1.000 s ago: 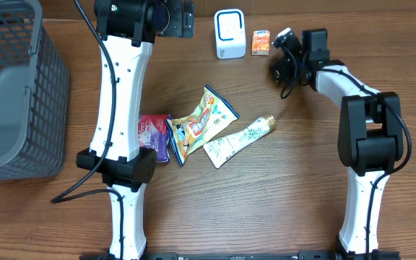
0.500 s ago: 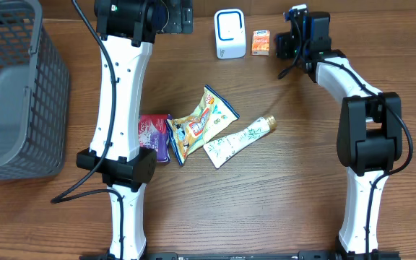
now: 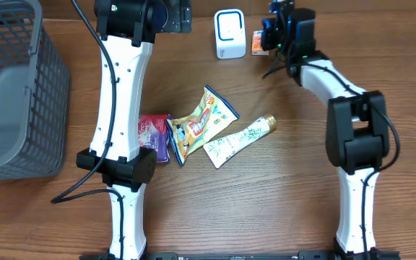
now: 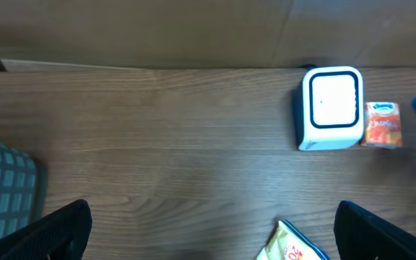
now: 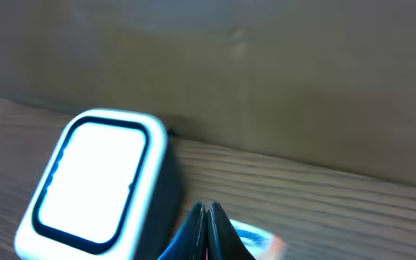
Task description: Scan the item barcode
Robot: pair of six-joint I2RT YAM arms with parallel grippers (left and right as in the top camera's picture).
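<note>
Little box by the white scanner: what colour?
The little box is mostly orange; left wrist view.

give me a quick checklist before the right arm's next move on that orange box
1. right gripper closed: ok, fingers pressed together.
2. orange box actually caught between those fingers: cannot tell; it shows just past the tips.
3. orange box close beside the scanner: ok.
4. scanner window uncovered: ok.
5. left gripper open and well apart from the orange box: ok.
</note>
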